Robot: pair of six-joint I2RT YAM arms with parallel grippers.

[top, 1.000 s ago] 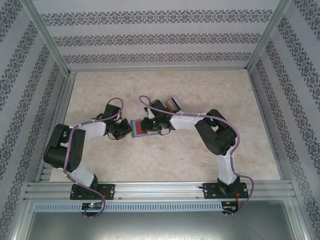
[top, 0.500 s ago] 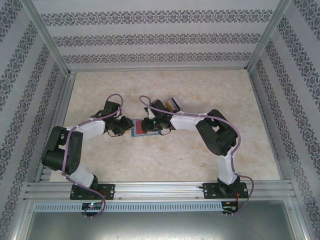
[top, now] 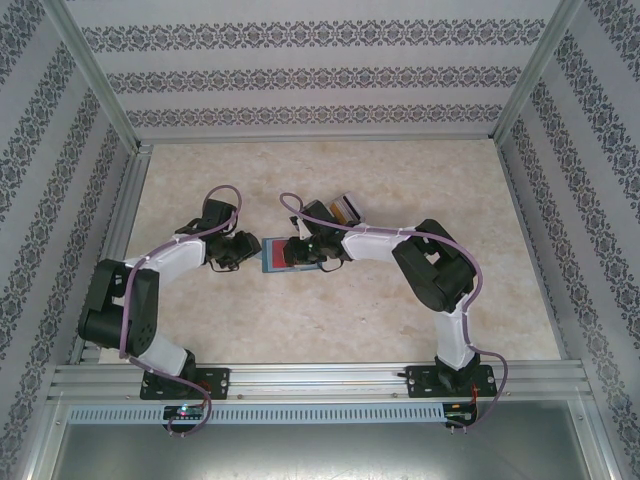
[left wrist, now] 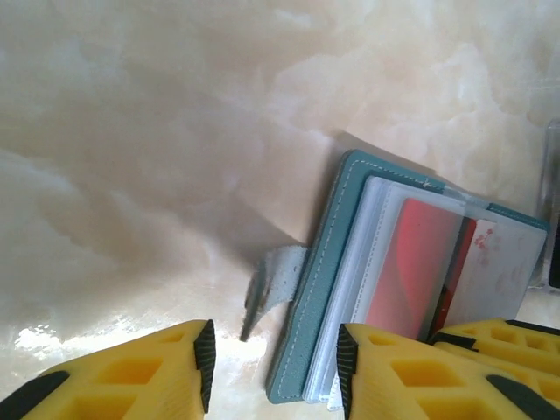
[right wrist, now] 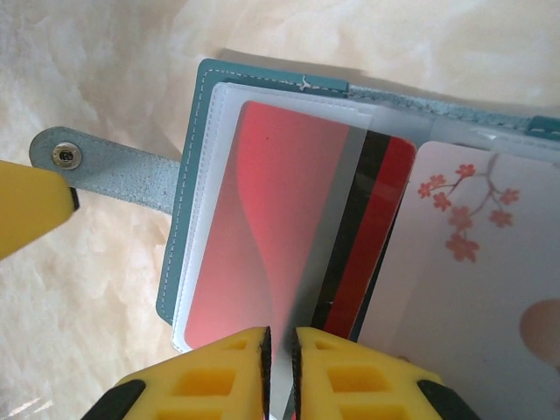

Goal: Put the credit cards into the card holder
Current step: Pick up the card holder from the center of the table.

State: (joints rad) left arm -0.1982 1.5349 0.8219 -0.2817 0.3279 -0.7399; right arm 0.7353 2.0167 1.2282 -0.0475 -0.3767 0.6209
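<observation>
Bench [top: 400, 310] open on near side; walls [top: 300, 80] on 3 sides. Around the card holder [top: 272, 258]: left gripper [top: 244, 252] at strap side, right gripper [top: 298, 252] over sleeves, tray [top: 345, 207] behind.

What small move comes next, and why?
Probably close the left hand on the card holder's strap tab: the right hand pinches the sleeve mouth, and the left hand stands open beside the strap tab.

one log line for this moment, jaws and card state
left jaws: open, by strap tab | right jaws: shut on card holder sleeve | red card: partly sleeved, stripe edge out
</observation>
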